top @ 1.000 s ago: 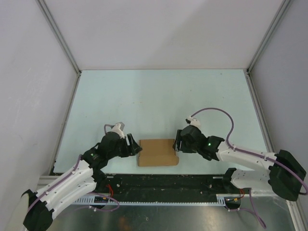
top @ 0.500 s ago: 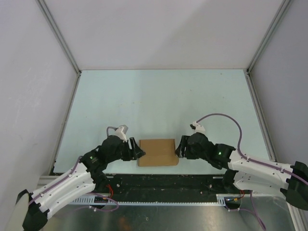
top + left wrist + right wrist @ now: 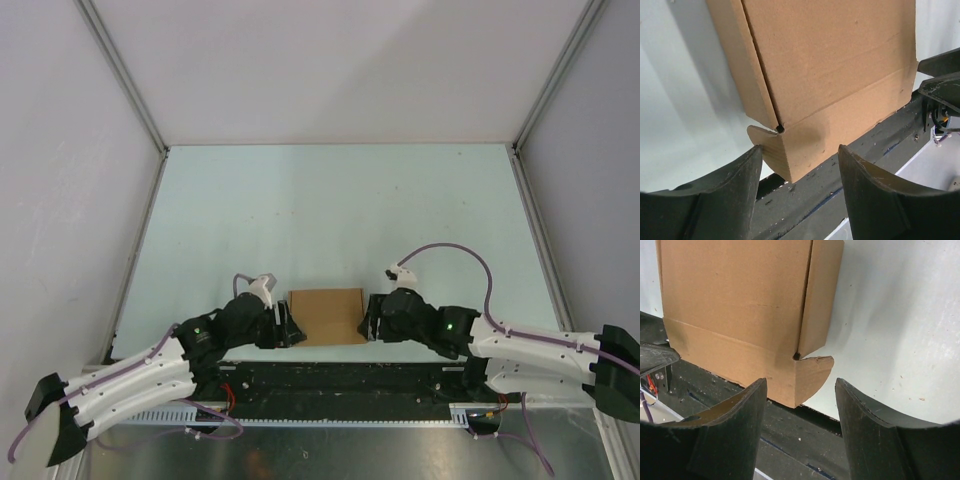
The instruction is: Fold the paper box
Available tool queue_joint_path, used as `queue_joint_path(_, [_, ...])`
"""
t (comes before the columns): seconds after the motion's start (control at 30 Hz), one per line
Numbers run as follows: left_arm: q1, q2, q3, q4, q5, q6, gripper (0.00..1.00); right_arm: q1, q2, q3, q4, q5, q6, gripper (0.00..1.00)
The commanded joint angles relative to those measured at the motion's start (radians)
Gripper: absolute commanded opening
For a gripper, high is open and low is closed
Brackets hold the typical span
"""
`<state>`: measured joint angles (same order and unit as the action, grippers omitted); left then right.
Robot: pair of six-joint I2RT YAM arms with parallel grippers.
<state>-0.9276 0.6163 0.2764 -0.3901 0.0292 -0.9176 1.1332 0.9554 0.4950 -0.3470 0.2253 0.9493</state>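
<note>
The paper box [image 3: 326,316] is a small closed brown cardboard box lying flat at the table's near edge, its front wall overhanging the black rail. My left gripper [image 3: 285,328] is low at its near left corner. In the left wrist view the box [image 3: 830,75] fills the top, and its rounded corner tab sits between the spread fingers of the open gripper [image 3: 799,150]. My right gripper [image 3: 368,322] mirrors this at the near right corner. Its wrist view shows the box [image 3: 740,305] with the right corner tab just ahead of the open gripper [image 3: 800,382]. Neither gripper clamps the cardboard.
A black rail [image 3: 340,375] runs along the near table edge under the box's front. The pale green table [image 3: 330,210] stretches behind the box. White walls with metal frame posts [image 3: 120,70] enclose the left, right and back.
Both arms have slid toward the near edge, from beside the box's side walls to its two near corners. The box has stayed in place.
</note>
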Motion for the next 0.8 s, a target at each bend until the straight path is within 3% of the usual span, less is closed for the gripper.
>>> queue_joint_path(0.0, [-0.011, 0.0, 0.003, -0.001, -0.026, -0.035, 0.67, 0.01, 0.019, -0.01, 0.052, 0.049, 0.016, 0.61])
queue_joint_path(0.77, [-0.017, 0.063, 0.069, 0.002, -0.087, 0.002, 0.65, 0.011, 0.046, -0.072, 0.189, 0.016, 0.034, 0.54])
